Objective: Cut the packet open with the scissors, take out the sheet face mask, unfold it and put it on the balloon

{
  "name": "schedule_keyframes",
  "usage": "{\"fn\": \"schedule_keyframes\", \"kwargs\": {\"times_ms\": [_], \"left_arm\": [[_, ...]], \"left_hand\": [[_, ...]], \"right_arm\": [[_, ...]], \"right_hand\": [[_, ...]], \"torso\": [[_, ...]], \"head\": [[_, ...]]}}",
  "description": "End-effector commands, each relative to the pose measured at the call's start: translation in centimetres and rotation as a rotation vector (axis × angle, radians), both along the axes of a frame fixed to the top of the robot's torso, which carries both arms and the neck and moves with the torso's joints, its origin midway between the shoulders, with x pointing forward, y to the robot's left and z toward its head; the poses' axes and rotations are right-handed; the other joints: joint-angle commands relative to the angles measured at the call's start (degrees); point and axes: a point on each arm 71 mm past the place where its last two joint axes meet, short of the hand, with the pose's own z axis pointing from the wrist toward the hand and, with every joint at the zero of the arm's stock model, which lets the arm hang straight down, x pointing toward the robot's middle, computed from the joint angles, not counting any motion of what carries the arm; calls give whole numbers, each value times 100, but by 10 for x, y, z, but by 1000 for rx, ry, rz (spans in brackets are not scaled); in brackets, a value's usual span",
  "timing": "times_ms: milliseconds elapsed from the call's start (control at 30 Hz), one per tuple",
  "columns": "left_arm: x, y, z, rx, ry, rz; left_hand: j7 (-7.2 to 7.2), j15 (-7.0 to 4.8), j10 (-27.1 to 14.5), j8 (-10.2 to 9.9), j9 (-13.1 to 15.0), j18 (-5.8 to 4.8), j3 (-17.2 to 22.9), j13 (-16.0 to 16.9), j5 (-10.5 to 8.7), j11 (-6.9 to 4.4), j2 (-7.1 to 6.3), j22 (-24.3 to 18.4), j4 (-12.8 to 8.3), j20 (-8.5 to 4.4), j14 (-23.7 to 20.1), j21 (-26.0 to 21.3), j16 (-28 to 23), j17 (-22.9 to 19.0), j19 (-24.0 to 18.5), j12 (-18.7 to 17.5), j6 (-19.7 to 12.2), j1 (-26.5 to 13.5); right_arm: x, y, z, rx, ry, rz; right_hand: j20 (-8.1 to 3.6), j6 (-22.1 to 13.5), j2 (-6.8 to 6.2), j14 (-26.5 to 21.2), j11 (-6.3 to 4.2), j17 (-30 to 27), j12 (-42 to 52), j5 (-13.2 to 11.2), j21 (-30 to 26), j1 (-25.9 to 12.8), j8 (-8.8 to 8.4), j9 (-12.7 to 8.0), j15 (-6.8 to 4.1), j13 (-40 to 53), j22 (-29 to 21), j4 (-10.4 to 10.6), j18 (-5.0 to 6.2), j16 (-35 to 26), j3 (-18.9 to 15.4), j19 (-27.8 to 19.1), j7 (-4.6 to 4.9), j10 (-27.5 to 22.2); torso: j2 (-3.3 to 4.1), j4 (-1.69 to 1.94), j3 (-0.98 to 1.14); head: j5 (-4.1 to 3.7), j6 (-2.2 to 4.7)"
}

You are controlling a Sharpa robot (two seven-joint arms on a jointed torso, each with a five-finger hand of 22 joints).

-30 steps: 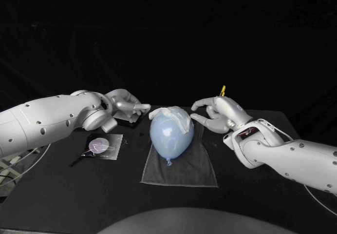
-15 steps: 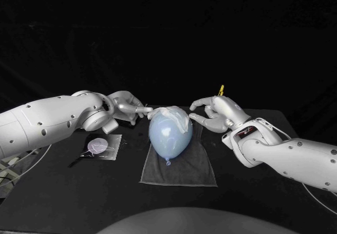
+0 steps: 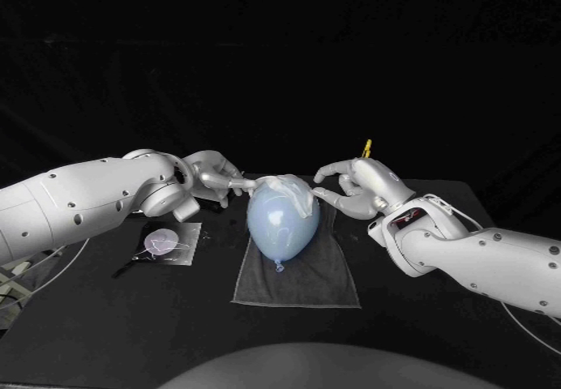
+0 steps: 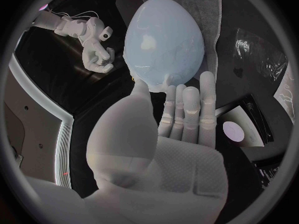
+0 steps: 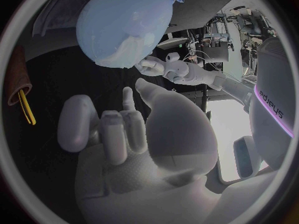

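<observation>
Touching sheet face mask [image 3: 290,188] on balloon [image 3: 280,228] with left hand [image 3: 216,176], fingers [image 4: 189,109] apart; hovering beside with empty, mostly curled right hand [image 3: 351,188]. Could roll balloon sideways by pushing one-sidedly.

A grey cloth [image 3: 304,284] lies flat on the black table [image 3: 105,324], near its middle.

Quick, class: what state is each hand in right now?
Left hand: fingers at the mask; whether they grip it cannot be told.
Right hand: fingers mostly curled in, holding nothing.
</observation>
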Motion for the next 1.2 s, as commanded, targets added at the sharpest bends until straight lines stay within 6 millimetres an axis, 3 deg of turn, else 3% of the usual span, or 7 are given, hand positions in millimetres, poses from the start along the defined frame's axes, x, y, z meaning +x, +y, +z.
{"fn": "schedule_keyframes", "kwargs": {"times_ms": [33,333,700,867,1200], "left_arm": [[0,-3,-1,5,3,-16],[4,0,-1,20,-9,0],[6,9,-1,53,-22,29],[7,7,-2,59,-20,32],[5,2,-11,54,-6,19]], "left_hand": [[23,-3,9,-55,-13,36,23,12,-14,-16,36,-11,-6,0,-15,-28,2,30,16,-27,4,188],[11,-12,39,-74,-17,39,-13,26,-15,-27,84,-15,-5,-5,43,-30,22,119,34,-16,51,348],[-2,-33,111,-75,9,38,-253,107,-15,-49,-74,-26,34,-26,132,-38,34,225,82,91,138,-5],[-4,-43,123,-90,26,36,-235,158,-16,-57,-247,-33,39,-38,138,-50,24,239,98,158,117,-252],[-7,-43,111,-93,32,34,-209,172,-16,-59,-272,-37,40,-40,98,-57,4,187,96,171,110,-302]], "right_arm": [[-1,1,1,1,5,14],[-1,1,0,-1,11,21],[-1,1,0,-2,13,25],[-1,2,0,-1,15,27],[-1,1,0,-3,19,29]], "right_hand": [[35,26,29,600,26,1505,25,-22,-30,28,-28,-5,49,1381,922,31,117,20,-11,9,12,508],[36,32,38,600,25,1505,27,-22,-28,35,-32,-10,48,1382,922,33,117,20,-10,9,10,509],[37,37,46,600,24,1505,34,-22,-21,44,-37,-15,48,1387,924,33,116,20,-9,11,9,512],[37,37,46,600,24,1505,34,-22,-21,44,-37,-15,48,1387,924,33,116,20,-9,11,9,512],[37,37,46,600,24,1505,34,-22,-21,44,-37,-15,48,1387,924,33,116,20,-9,11,9,512]], "torso": [[0,-6,0],[-4,-1,1],[0,6,-5],[-1,-1,-4],[3,1,-4]], "head": [[-16,-15],[-29,-22],[-39,-31],[-40,-34],[-56,-43]]}}
